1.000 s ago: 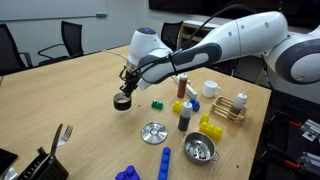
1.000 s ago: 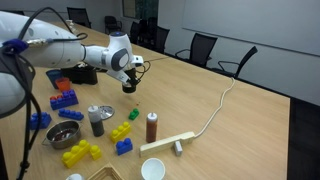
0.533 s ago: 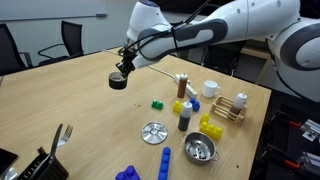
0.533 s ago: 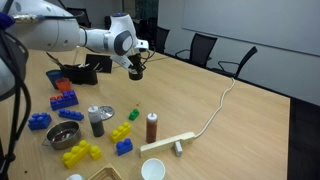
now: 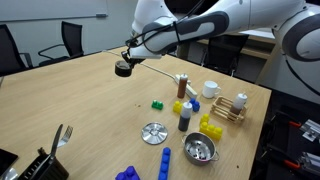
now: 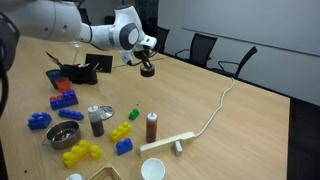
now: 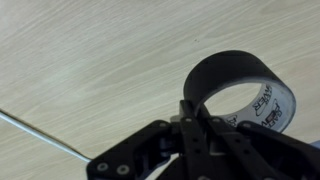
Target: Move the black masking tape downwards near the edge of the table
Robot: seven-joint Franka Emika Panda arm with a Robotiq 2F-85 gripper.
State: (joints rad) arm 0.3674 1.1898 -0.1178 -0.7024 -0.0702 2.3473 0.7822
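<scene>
Hand (image 5: 124, 62) hangs high over the worktop (image 5: 80, 110), above bare wood toward its far edge in an exterior view and well apart from the metal bowl (image 5: 199, 149). It is pinched across one wall of the black masking tape (image 5: 123, 69), which dangles in the air below it. With so narrow a hold, the roll could twist or slip out during the descent. If it lands on its rim near the rounded edge, it may roll off. Print on the inner core (image 7: 264, 100) is too blurred to read.
</scene>
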